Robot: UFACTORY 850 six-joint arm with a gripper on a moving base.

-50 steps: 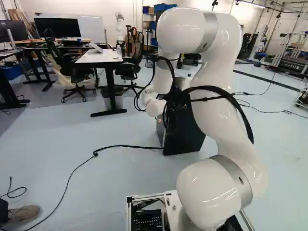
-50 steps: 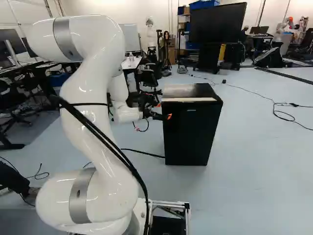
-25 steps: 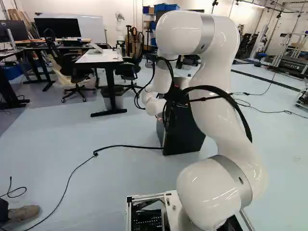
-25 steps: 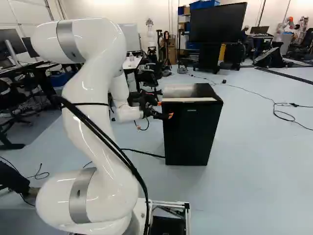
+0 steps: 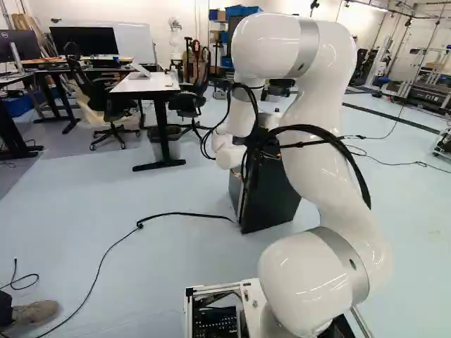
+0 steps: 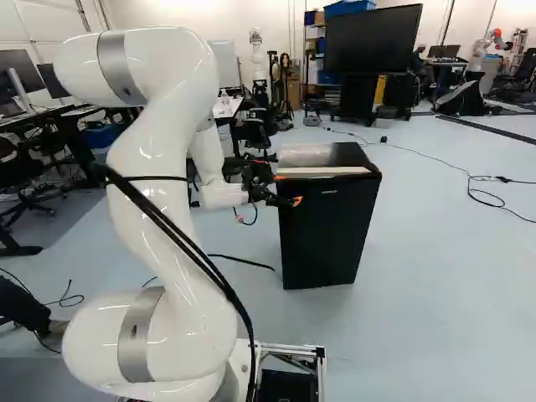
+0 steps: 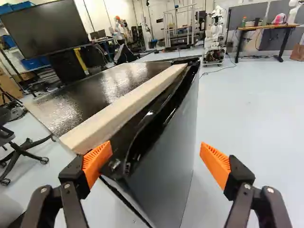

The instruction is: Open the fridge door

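The black fridge [image 6: 328, 226] stands ahead of the arm, with a pale strip [image 7: 123, 109] along the front of its top. Its door [image 7: 166, 156] looks slightly ajar at the corner nearest the gripper. In the right base view my gripper [image 6: 288, 189] is at the door's upper left corner. Seen from the wrist, the gripper [image 7: 156, 164] is open around that corner: one orange pad [image 7: 97, 162] is against or very close to the door's edge by the strip, the other [image 7: 215, 164] hangs free in front of the door's face. Whether the first pad reaches behind the door is unclear.
A black cable [image 5: 187, 213] runs over the floor to the fridge. A white table [image 5: 144, 83] and office chairs [image 5: 106, 105] stand beyond it on the left. Far back are a large screen [image 6: 373, 40] and another robot [image 6: 486, 50]. A shoe [image 5: 35, 312] shows at the left.
The gripper has shifted slightly right and toward the base in the base views. The door's lower left corner has come forward from where it stood. The base has not moved.
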